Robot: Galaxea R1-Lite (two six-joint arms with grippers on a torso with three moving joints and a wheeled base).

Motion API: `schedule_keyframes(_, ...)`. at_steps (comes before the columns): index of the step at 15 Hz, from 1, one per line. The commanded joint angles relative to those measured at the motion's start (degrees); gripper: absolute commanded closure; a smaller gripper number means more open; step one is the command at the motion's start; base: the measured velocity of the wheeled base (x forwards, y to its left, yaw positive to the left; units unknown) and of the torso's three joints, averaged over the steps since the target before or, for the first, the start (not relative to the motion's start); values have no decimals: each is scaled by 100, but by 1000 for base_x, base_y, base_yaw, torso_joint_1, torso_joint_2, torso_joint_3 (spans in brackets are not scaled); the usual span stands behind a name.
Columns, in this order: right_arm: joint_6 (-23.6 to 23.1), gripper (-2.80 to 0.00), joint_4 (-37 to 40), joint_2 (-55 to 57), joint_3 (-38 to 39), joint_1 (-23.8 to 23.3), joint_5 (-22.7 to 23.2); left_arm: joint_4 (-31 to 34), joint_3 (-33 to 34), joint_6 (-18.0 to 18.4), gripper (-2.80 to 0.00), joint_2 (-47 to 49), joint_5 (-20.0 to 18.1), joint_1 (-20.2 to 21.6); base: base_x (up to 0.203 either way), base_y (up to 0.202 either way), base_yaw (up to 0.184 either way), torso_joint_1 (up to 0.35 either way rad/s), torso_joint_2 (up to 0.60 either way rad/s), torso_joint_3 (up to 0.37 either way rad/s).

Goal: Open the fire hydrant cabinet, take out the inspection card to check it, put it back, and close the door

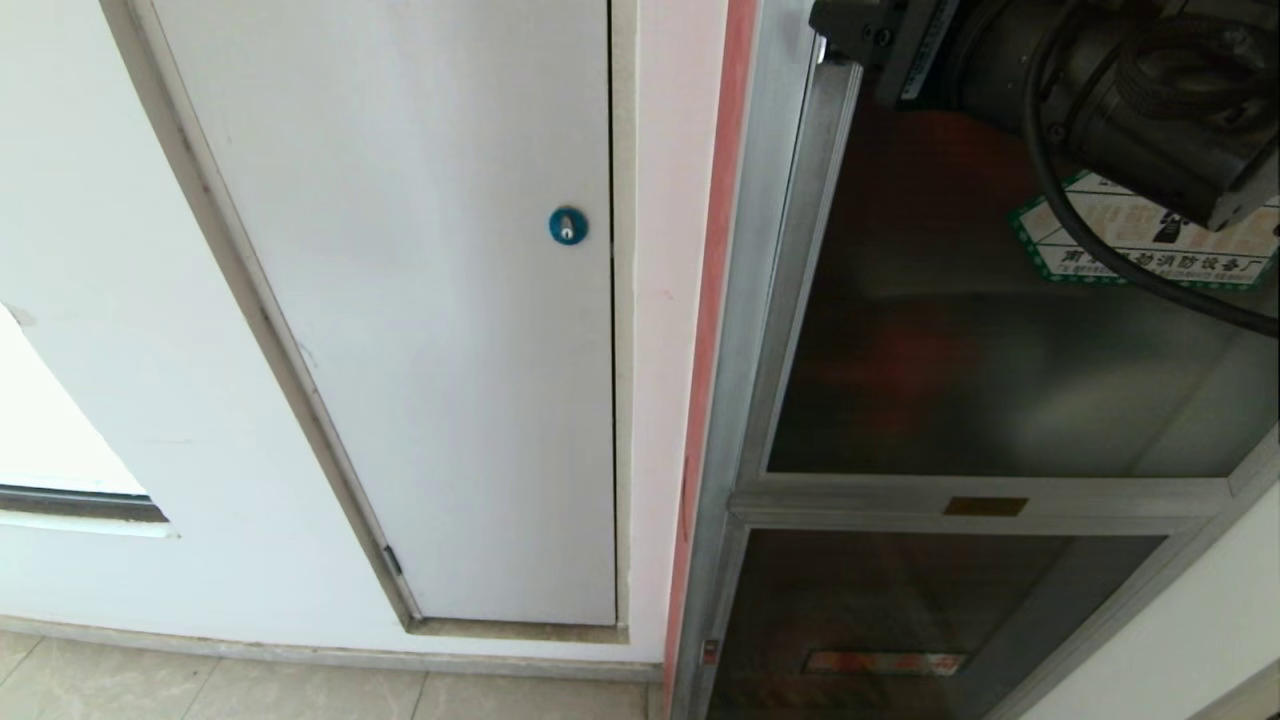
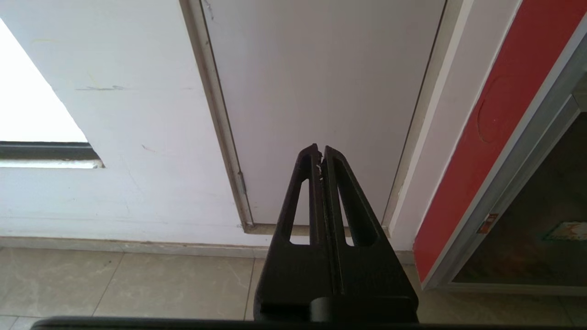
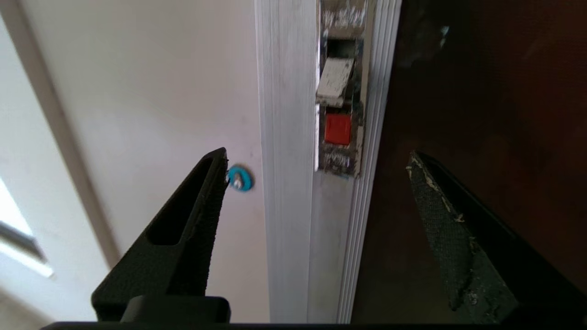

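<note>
Before the spread right claw, the door shows dark glass, aluminium-framed.

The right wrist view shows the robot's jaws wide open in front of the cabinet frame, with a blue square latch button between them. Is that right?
Not quite: the latch button is red, not blue. The right wrist view shows it set in the silver frame of the door. The right gripper does have its jaws wide open there; the only blue thing is the round lock on the white panel.

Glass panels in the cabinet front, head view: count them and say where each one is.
2. The upper glass panel is the door with the green-bordered sticker. The lower glass panel sits below the crossbar, with an orange-red strip. More may lie outside the frame.
</note>
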Motion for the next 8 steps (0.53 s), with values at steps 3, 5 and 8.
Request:
schedule_keyframes(3, -408, -280, -964, 68, 277, 147, -401, -3, 79, 0, 0, 1, -2, 2, 0, 0, 0, 0, 0, 0)
schedule_keyframes(5, -620, -280, -1792, 214, 509, 254, -539, -3, 79, 0, 0, 1, -2, 2, 0, 0, 0, 0, 0, 0)
schedule_keyframes(8, -861, -280, -2329, 393, 832, 383, -1062, -3, 79, 0, 0, 1, -2, 2, 0, 0, 0, 0, 0, 0)
